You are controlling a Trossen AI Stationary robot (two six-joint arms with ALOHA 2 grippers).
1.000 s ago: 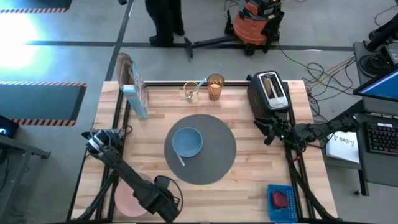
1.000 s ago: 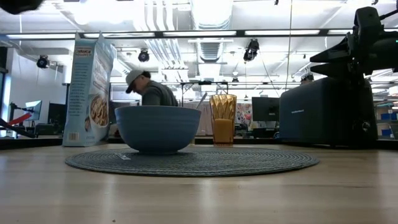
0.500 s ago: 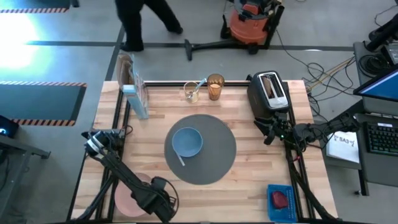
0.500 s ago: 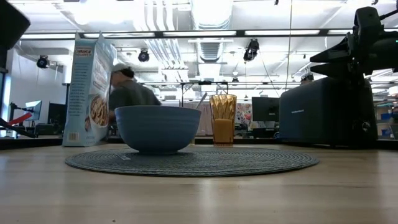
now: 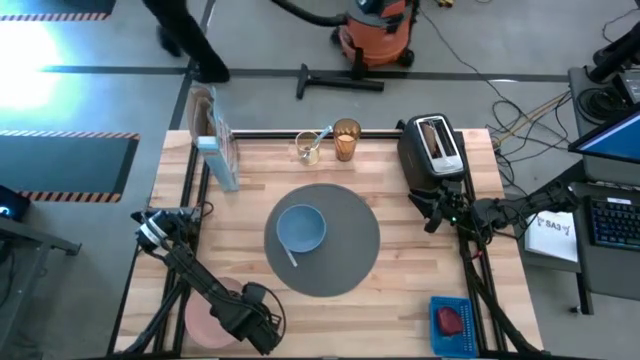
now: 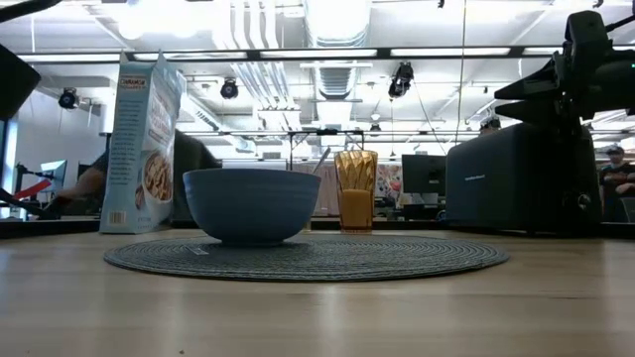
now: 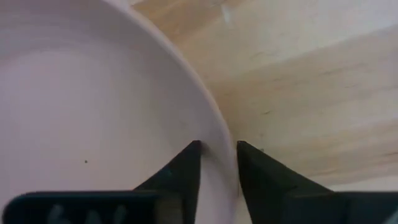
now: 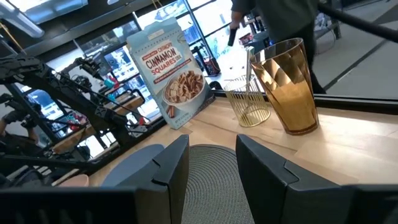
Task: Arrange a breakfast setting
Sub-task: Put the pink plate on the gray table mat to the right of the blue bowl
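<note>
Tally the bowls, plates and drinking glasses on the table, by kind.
Bowls: 1, the blue bowl
Plates: 1, the pink plate
Drinking glasses: 1, the amber tumbler
Total: 3
</note>
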